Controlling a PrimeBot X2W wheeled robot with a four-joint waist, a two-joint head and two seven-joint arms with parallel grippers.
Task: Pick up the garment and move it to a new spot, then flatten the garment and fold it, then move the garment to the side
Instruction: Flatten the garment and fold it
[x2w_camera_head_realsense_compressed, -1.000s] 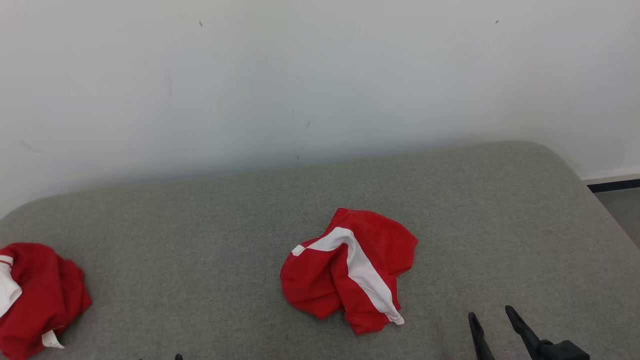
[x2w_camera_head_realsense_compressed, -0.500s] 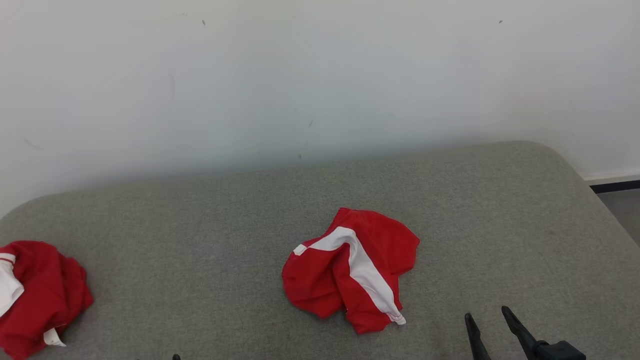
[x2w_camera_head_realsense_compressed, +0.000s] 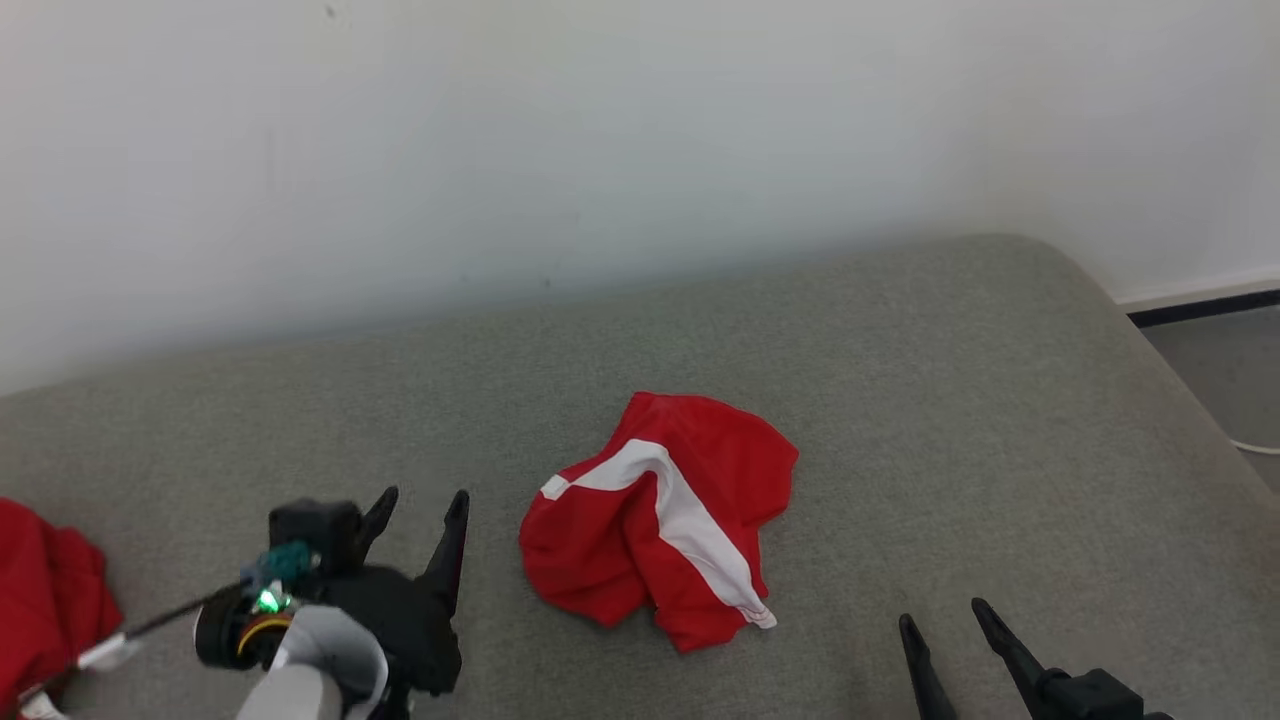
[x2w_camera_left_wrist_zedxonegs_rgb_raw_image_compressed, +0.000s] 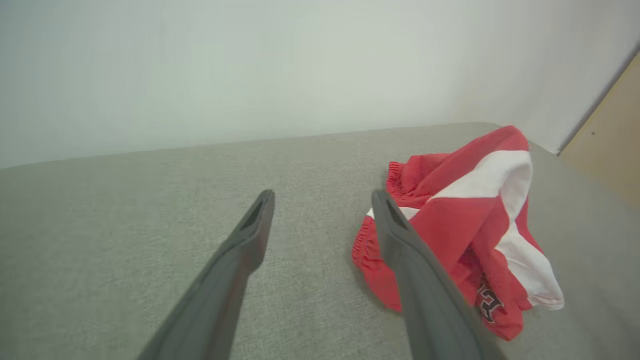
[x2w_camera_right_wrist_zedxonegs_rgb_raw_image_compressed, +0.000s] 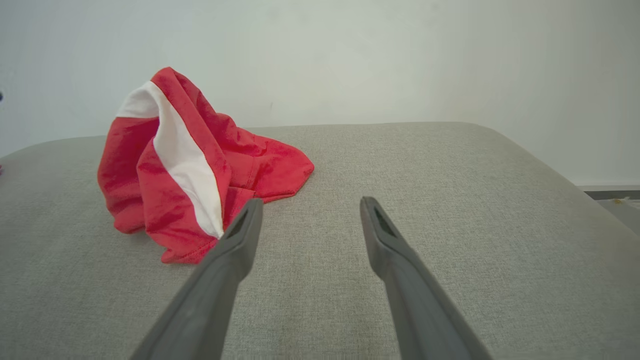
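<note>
— So, how far along is it, going by the head view?

— Barely begun, I'd say. The garment (x2w_camera_head_realsense_compressed: 660, 520), red with a white stripe, lies crumpled in a heap near the middle of the padded surface (x2w_camera_head_realsense_compressed: 1000, 400). It is not lifted, flattened or folded, so every step is left: pick up, move, smooth out, fold, set aside. The left claw (x2w_camera_head_realsense_compressed: 424, 500) stands just beside the heap on its left, fingers spread wide and empty. The right claw (x2w_camera_head_realsense_compressed: 942, 615) sits at the lower right, apart from the heap, equally wide and empty. Another red cloth (x2w_camera_head_realsense_compressed: 50, 590) lies at the far left edge.

— And the left wrist view?

— The left claw (x2w_camera_left_wrist_zedxonegs_rgb_raw_image_compressed: 324, 196) gapes over bare grey fabric. The garment (x2w_camera_left_wrist_zedxonegs_rgb_raw_image_compressed: 465, 225) lies to the right of it, its gathered hem running behind the right finger. I can't tell whether they touch.

— Right wrist view?

— The right claw (x2w_camera_right_wrist_zedxonegs_rgb_raw_image_compressed: 311, 201) is wide open with nothing between its fingers. The garment (x2w_camera_right_wrist_zedxonegs_rgb_raw_image_compressed: 185, 160) sits ahead and to the left, piled up tall, its near hem close by the left fingertip. My guess is the left claw is better placed to reach it first.
</note>
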